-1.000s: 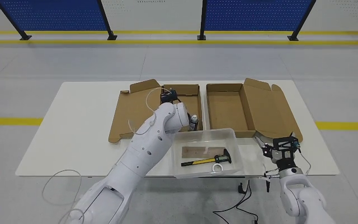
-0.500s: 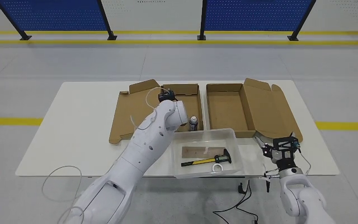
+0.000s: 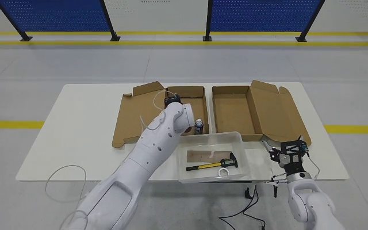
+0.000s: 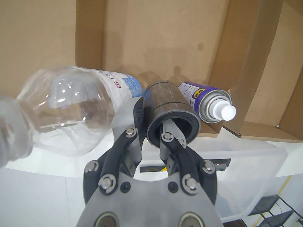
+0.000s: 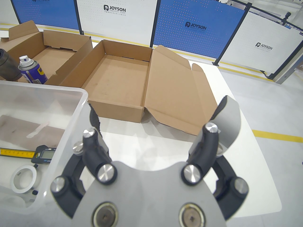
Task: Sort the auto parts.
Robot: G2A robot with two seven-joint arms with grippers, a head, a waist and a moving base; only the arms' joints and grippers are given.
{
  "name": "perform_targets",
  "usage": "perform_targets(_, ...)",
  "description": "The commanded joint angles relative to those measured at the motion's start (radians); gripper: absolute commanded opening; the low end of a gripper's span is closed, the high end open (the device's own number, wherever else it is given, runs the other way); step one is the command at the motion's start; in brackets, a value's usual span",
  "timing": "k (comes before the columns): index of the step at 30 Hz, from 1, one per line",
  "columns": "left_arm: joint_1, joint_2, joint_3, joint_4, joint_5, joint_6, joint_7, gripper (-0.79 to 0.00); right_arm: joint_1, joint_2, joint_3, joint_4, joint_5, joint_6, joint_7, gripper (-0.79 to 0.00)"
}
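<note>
Left gripper (image 4: pixel 155 122) is clamped on the steel sleeve (image 4: pixel 169 109), one finger inside the bore and one on the outer wall, so it grips a single wall only. The sleeve hangs at the near end of the left cardboard box (image 4: pixel 153 24), between a clear bottle (image 4: pixel 71 105) standing up and an upright spray can (image 4: pixel 203 102), just beside both. Can't tell if its far end is on the box floor. My read: this is the place step. Go straight down until it bears, then open only a little, since the inner finger has little room in the bore. Pull out along the bore axis so the sleeve isn't dragged. Bottle is light and will likely tip over if the outer finger nudges it; the can could tip. Right gripper (image 5: pixel 161 113) is wide apart and empty, beside the clear bin (image 5: pixel 71 109), well apart from the drop.
</note>
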Motion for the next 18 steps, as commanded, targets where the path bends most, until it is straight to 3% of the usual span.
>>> perform_targets(1,-0.005,-0.005,0.004,0.011,-0.003,0.000,0.000,-0.785,0.000,0.000,0.000,0.000,0.000,0.000,0.000,0.000)
perform_targets(18,-0.082,-0.062,0.053,0.178,-0.028,-0.009,-0.009,-0.770,0.000,0.000,0.000,0.000,0.000,0.000,0.000,0.000)
